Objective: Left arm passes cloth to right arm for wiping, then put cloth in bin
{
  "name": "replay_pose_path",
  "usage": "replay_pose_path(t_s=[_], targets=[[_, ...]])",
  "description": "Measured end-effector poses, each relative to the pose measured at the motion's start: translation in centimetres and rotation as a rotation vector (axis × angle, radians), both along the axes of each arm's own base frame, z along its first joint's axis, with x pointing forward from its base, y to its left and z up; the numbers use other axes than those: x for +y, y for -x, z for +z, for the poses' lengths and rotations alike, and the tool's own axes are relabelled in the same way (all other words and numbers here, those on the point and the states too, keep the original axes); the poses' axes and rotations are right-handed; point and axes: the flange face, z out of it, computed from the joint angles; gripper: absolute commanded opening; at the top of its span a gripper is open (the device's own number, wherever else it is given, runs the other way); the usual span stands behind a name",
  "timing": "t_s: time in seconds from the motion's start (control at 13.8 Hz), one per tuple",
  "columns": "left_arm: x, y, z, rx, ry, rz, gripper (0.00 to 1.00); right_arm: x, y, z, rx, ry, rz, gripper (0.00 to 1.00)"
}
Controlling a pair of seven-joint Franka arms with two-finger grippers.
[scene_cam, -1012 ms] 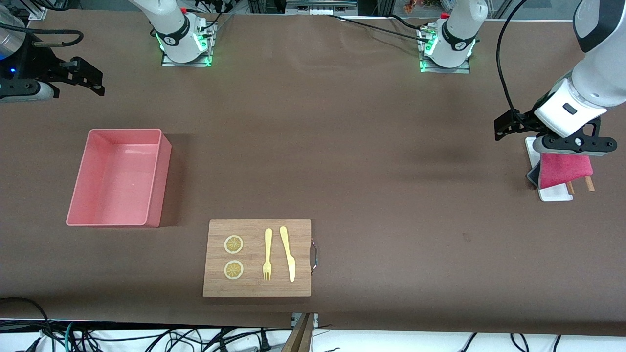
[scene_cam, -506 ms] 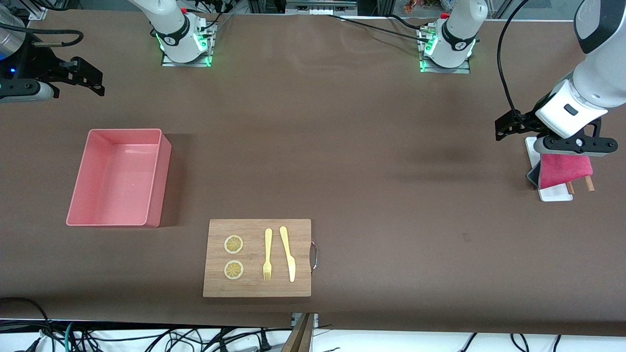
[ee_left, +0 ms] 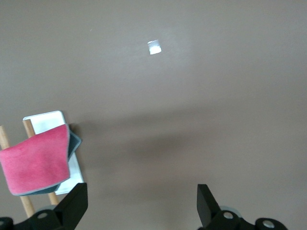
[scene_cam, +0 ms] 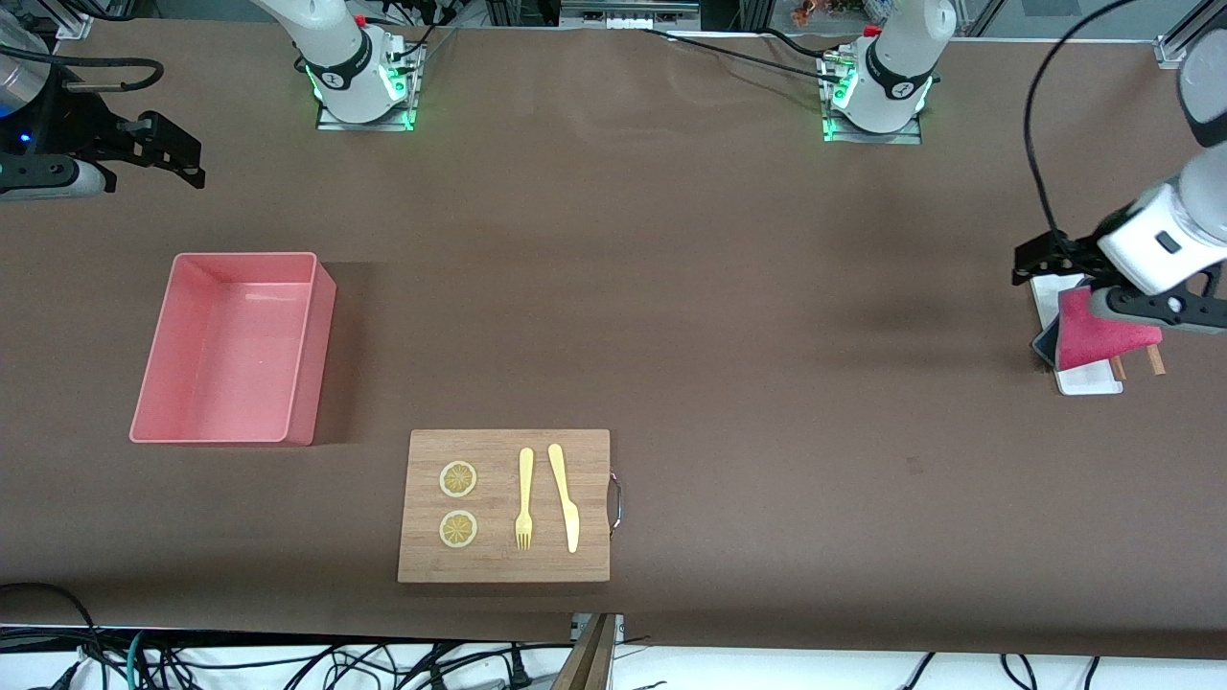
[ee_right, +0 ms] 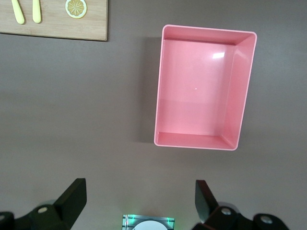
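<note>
Left gripper hung over the table just beside the narrow white tray, fingers spread wide, holding nothing. Crimson-pink folded cloth lay draped on that tray, apparently over two wooden sticks. Right gripper waited high, fingers apart, with the salmon-pink rectangular plastic bin empty.

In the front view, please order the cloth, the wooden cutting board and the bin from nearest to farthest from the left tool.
Left tool, open, hangs over the cloth at the left arm's end of the table.
1. Cloth: draped on the white tray, right under the tool.
2. Wooden cutting board: mid-table, nearer the front camera.
3. Bin: toward the right arm's end.
</note>
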Motion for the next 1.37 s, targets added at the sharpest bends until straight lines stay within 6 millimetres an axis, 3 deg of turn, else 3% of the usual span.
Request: replay_pose_path(t_s=[0.22,0.51,0.72,1.01,1.37], targets=[[8.4,0.1,-2.9,0.036,0.033,-0.037,1.00,0.0,0.0,0.0,0.000,0.000,0.000,1.00],[20.7,1.4,-4.9,0.020,0.102,-0.266,1.00,0.0,0.0,0.0,-0.001,0.000,0.000,1.00],[27.3,1.9,-8.3,0.010,0.151,-0.442,1.00,0.0,0.0,0.0,-0.001,0.000,0.000,1.00],[31.2,1.6,-12.5,-0.012,0.192,-0.671,1.00,0.0,0.0,0.0,-0.001,0.000,0.000,1.00],[33.1,1.9,-18.3,-0.024,0.312,-1.130,1.00,0.0,0.0,0.0,-0.001,0.000,0.000,1.00]])
